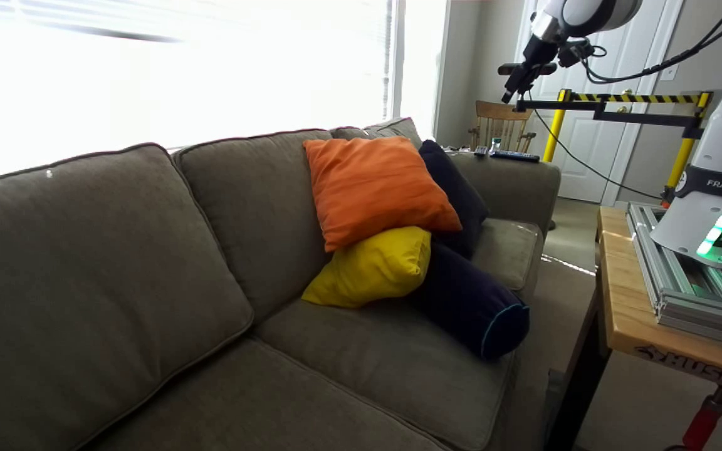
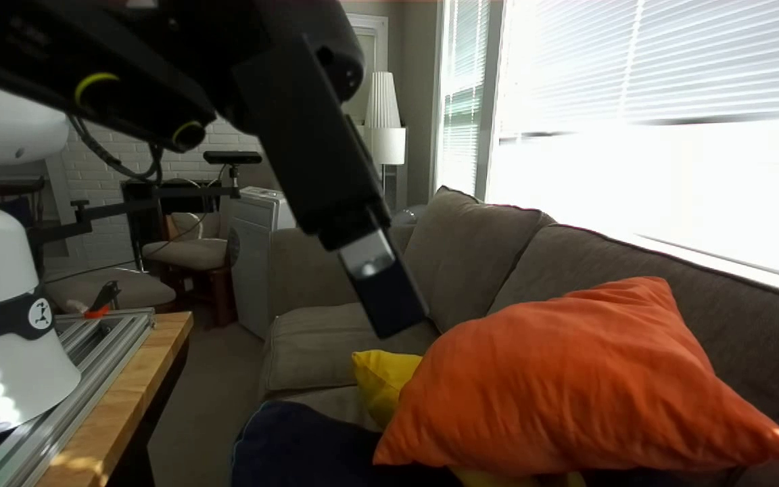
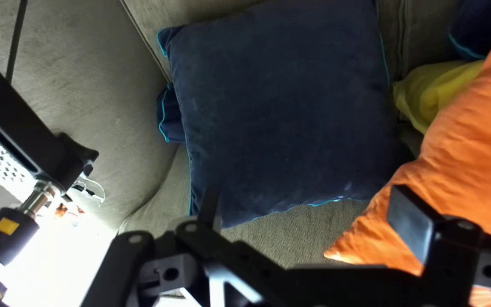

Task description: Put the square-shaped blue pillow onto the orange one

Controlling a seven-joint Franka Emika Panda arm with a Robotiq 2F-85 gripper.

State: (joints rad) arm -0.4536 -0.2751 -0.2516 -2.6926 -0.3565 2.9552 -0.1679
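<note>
Pincer (image 3: 309,215), wide, empty: I'm finding square blue pillow (image 3: 284,111) in arm-side corner of sofa (image 1: 361,382), stacking onto orange pillow (image 1: 376,188) outstanding.

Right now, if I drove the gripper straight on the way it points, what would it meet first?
Probably the square blue pillow, which lies ahead of the open gripper in the wrist view. The orange pillow borders that path on one side, so it might be brushed first; depth is unclear.
</note>
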